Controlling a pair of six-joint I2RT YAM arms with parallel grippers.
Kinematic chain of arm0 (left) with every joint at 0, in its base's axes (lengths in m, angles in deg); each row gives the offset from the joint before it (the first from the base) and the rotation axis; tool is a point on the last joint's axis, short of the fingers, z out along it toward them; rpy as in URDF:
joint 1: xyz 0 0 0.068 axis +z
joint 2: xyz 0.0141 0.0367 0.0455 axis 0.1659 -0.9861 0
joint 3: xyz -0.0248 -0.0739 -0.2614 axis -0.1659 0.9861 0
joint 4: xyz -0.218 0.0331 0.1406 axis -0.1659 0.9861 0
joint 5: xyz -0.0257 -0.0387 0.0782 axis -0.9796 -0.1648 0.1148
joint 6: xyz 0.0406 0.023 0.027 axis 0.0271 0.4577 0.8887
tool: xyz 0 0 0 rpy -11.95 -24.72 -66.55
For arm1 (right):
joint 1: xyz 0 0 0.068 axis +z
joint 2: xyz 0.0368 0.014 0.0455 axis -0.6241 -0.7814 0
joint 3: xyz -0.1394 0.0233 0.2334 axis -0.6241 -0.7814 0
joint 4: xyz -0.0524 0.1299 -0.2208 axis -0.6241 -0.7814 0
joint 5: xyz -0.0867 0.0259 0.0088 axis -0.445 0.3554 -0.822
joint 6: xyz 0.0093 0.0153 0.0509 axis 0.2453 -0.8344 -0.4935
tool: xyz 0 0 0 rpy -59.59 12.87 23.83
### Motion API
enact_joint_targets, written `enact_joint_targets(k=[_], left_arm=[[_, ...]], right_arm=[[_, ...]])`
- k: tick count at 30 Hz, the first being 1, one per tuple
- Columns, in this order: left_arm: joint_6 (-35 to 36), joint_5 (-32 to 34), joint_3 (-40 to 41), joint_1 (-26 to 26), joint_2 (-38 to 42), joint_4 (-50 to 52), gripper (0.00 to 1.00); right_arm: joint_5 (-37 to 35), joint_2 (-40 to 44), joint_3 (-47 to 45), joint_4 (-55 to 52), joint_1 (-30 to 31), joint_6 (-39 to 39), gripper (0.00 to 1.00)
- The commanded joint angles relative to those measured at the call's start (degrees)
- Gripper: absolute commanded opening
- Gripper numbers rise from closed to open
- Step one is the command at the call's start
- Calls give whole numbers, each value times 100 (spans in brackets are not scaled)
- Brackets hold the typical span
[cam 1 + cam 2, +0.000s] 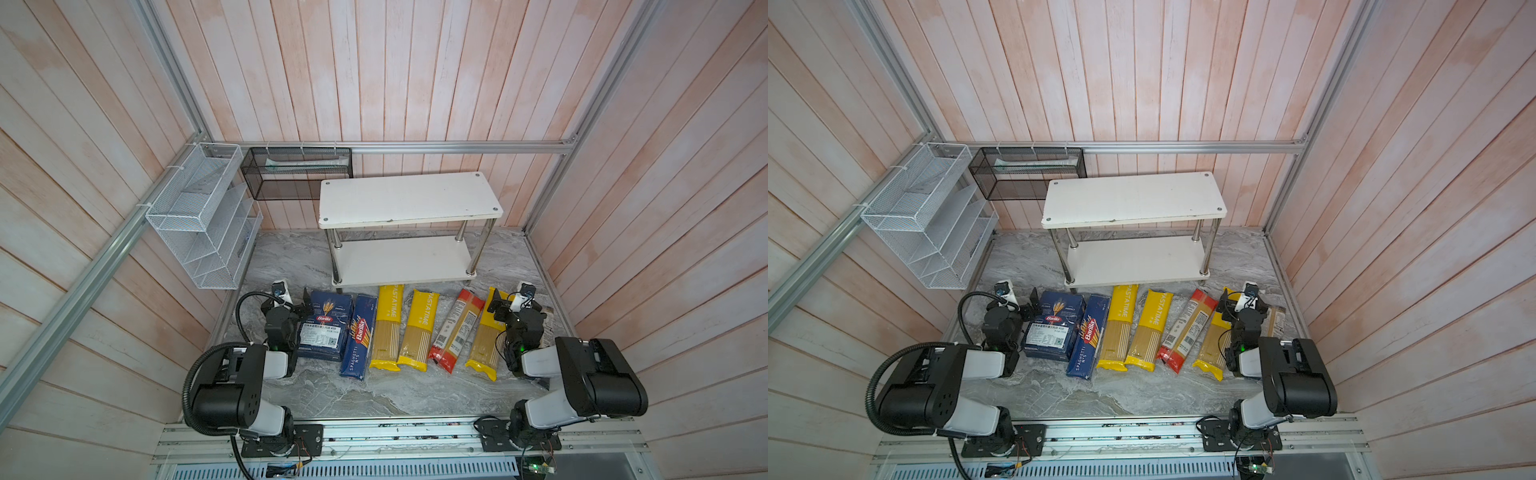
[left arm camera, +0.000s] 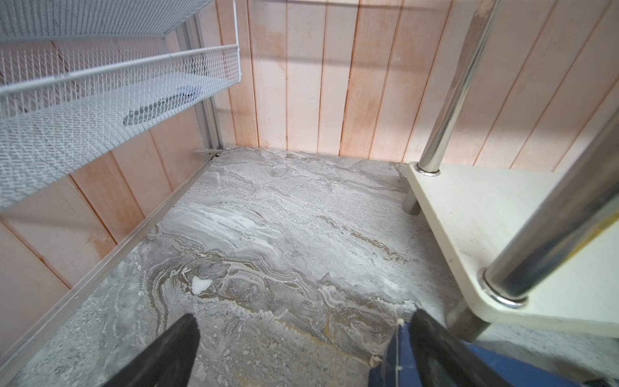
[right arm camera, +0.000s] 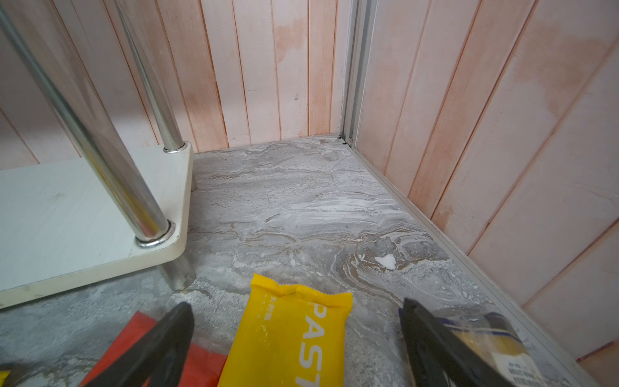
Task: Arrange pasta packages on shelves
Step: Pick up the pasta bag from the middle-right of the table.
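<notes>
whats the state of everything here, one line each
shelves: upright, both tiers bare
Barilla box: lying flat, unshelved
Barilla pack: lying flat
first yellow bag: lying flat
middle yellow bag: lying flat
red-ended bag: lying flat, slanted
third yellow bag: lying flat
dark-ended bag: lying flat
left gripper: open, empty
right gripper: open, over third yellow bag's end
</notes>
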Motion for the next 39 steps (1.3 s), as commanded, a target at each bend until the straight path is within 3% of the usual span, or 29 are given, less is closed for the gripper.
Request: enact_joint_targets(k=[1,4,12,17,21,25,30,39], left_arm=[[-43,-45,-232,-19,866,776,100],[-341,-475,-358,-19,1696,1770,100],[-814,-1669,-756,-19,2314,3733,100],[-991,-2301,-129,-35,2762,3149,100],[-945,-2353,233,-45,3029,2641,100],[-832,-2801,133,-50,2891,2673,100],[-831,-2856,54,-46,2782,2742,100],[-840,-2852,39,-45,2783,2786,100]], right_arm=[[7,425,854,-1467,89,132,95],[329,756,2031,-3849,125,-281,89],[460,1492,2601,-6577,826,-1789,85],[-118,1579,2739,-7858,1787,-2590,85],[1,1514,2792,-8370,2277,-3265,84],[205,1483,2614,-8463,2479,-3762,83],[-174,1466,2618,-8723,2659,-3920,83],[-202,1310,2596,-9080,2725,-4157,83]])
